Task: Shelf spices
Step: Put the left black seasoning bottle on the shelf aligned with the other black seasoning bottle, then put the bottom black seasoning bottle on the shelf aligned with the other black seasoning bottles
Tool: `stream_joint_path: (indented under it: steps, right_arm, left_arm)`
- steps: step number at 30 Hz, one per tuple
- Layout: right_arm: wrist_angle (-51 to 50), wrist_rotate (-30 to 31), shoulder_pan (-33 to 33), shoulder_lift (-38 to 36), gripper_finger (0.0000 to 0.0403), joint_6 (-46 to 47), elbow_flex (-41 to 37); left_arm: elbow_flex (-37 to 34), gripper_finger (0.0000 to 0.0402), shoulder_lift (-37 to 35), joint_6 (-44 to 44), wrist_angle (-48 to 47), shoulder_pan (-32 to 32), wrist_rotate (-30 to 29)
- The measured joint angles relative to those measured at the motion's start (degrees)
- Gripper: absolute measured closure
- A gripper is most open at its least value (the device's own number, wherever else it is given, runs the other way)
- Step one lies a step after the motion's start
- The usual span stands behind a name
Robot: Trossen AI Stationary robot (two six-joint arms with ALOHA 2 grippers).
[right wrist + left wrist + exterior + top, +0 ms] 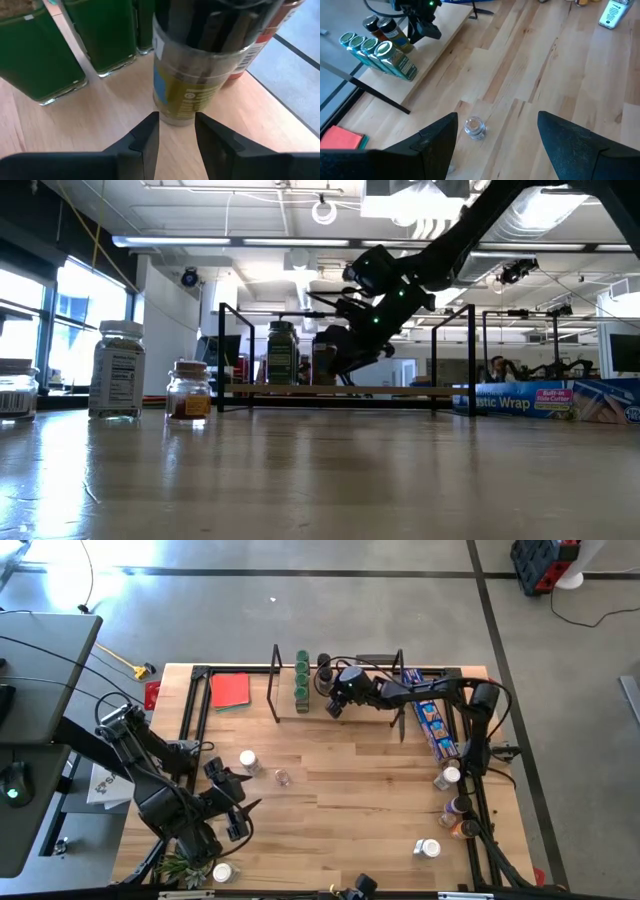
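Four green-lidded jars stand in a row on the light-wood shelf at the bench's far edge, glassy with square sides. My right tool is just beside them, fingers narrowly parted right behind a round clear jar with a yellow label. My left tool hangs spread wide above a tiny clear jar on the planks.

The high view looks straight down on the whole light-wood bench. The low view faces level across it. Each wrist view sits close. All 4 share the low light-wood shelf with black metal frames.
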Motion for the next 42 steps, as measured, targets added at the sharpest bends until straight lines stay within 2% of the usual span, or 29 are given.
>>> stream_joint_path:
  steps: [33,37,42]
  right_arm:
    - [4.41,-0.71,-1.50,-0.02,0.0284,1.51,-0.02]
    - [-0.01,0.61,-0.81,-2.42,0.0284,1.46,-0.04]
    - [-15.89,5.67,1.71,-10.52,0.0284,-0.66,-0.04]
  left_arm:
    - [-0.02,0.0133,0.00,-0.02,0.07,-0.02,0.11]
    - [-0.02,0.0133,0.00,-0.04,0.15,-0.02,0.11]
    - [-0.02,0.0133,0.00,-0.02,0.15,-0.02,-0.22]
